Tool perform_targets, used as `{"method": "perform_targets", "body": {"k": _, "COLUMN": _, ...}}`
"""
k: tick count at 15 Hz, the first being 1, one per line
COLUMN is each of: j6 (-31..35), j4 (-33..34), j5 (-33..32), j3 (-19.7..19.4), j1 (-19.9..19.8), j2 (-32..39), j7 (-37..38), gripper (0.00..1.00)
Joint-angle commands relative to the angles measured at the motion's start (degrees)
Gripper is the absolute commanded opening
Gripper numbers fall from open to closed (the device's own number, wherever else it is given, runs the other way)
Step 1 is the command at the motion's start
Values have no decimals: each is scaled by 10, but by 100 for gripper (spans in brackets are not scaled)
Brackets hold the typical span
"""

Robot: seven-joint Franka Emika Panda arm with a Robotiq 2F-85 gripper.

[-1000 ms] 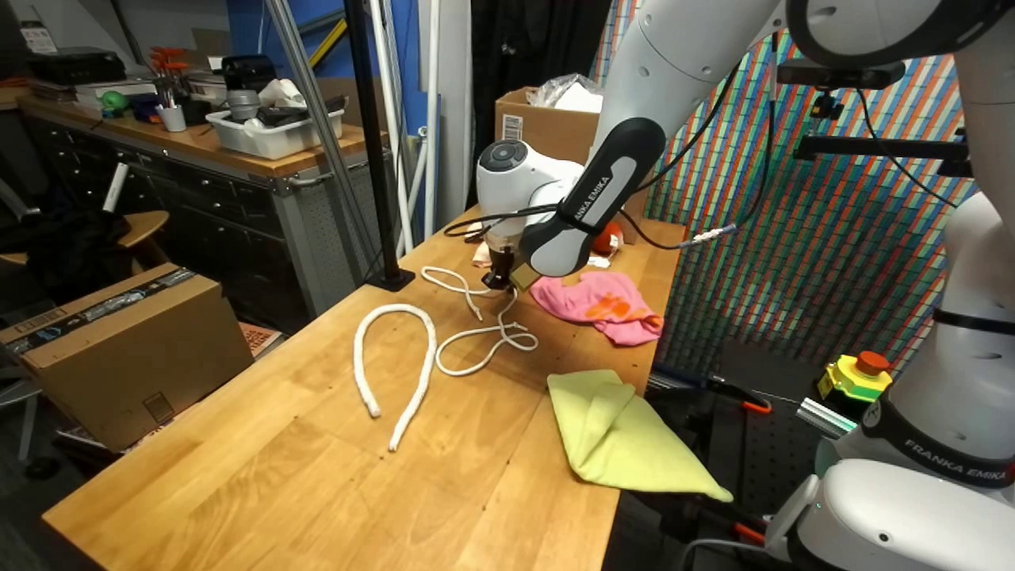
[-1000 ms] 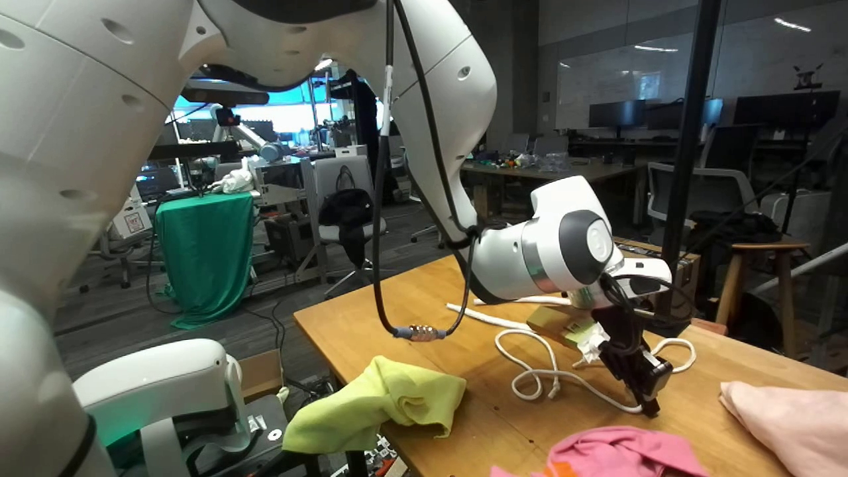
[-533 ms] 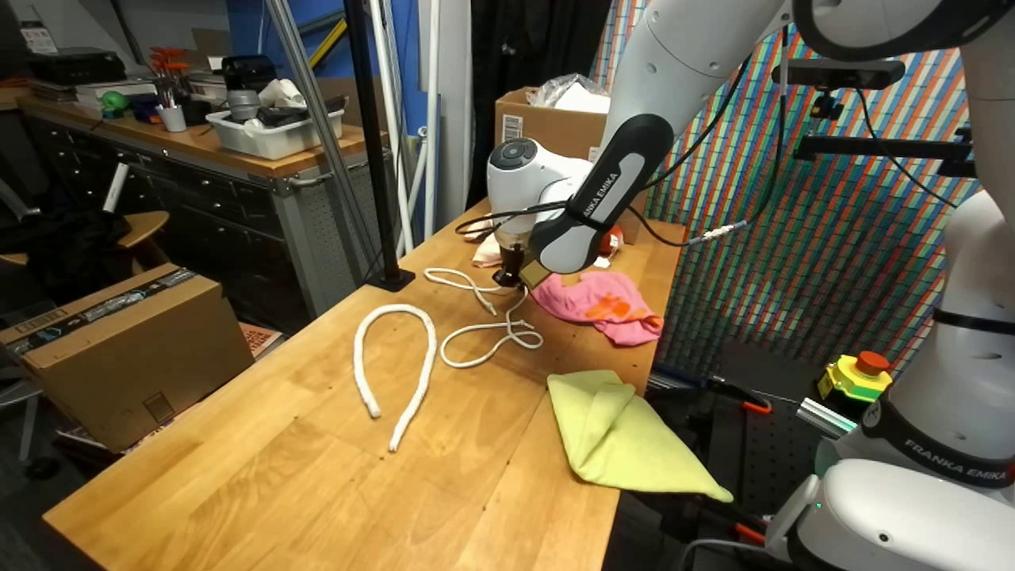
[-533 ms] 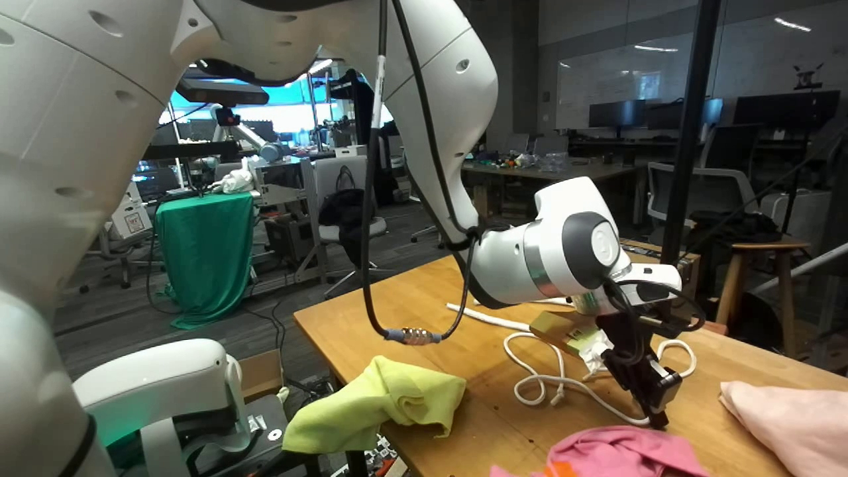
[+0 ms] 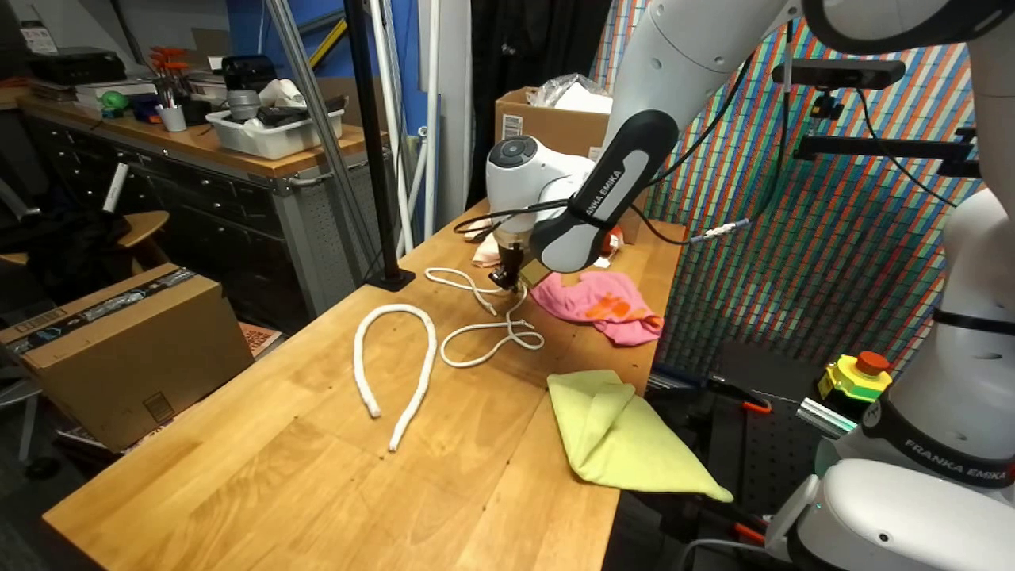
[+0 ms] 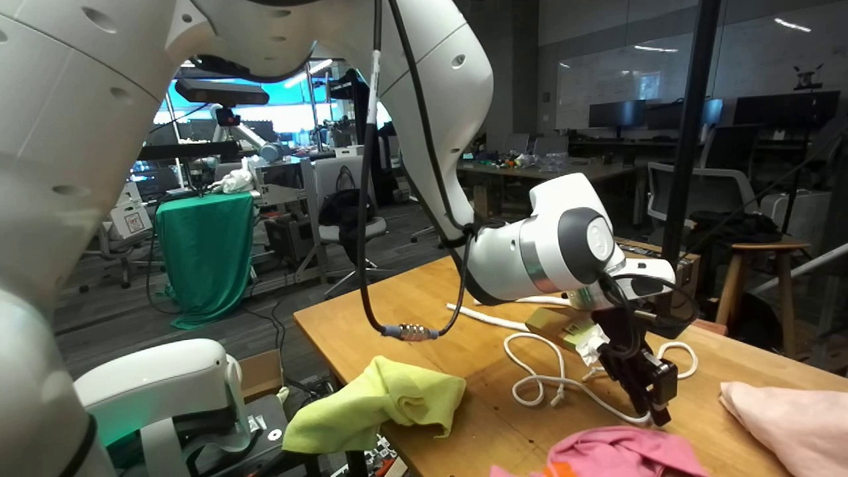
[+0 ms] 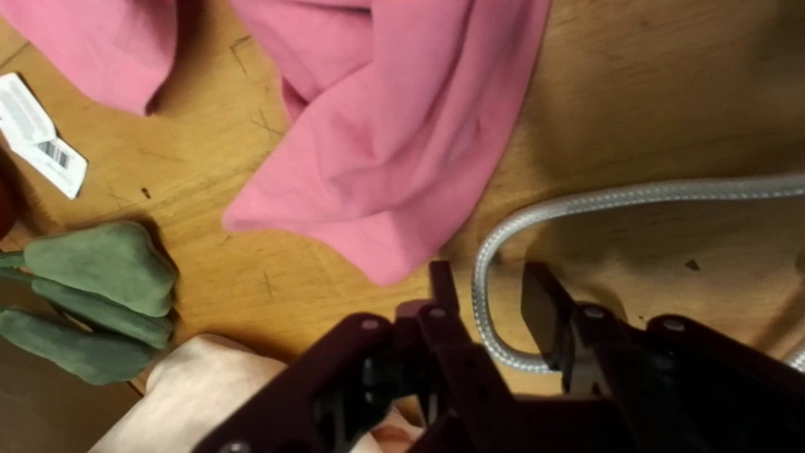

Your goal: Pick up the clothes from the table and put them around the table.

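At lower centre of the wrist view, the Robotiq gripper (image 7: 490,274) is standing moderately wide, thin white cord (image 7: 629,194) bending between its fingers; the pink cloth (image 7: 396,151) is lying at upper centre. In an exterior view, the yellow-green cloth (image 6: 377,407) is overhanging the light-wood tabletop (image 6: 417,298) at bottom centre, and the pale pinkish cloth (image 6: 795,421) is lying lower right.

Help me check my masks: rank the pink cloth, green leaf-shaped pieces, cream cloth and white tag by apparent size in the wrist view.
Largest: pink cloth
Unsure between: green leaf-shaped pieces together and cream cloth, partly hidden by the gripper
Smallest: white tag
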Motion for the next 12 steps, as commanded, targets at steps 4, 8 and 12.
{"method": "perform_targets", "body": {"k": 4, "j6": 8, "j4": -10, "j5": -23, "j3": -1, "j1": 16, "j2": -22, "j7": 3, "gripper": 88}}
{"method": "perform_targets", "body": {"k": 8, "j6": 9, "j4": -13, "j5": -33, "j3": 1, "j1": 23, "j2": -31, "j7": 5, "gripper": 100}}
{"method": "perform_targets", "body": {"k": 12, "j6": 12, "j4": -22, "j5": -37, "j3": 10, "j1": 22, "j2": -52, "j7": -1, "gripper": 100}}
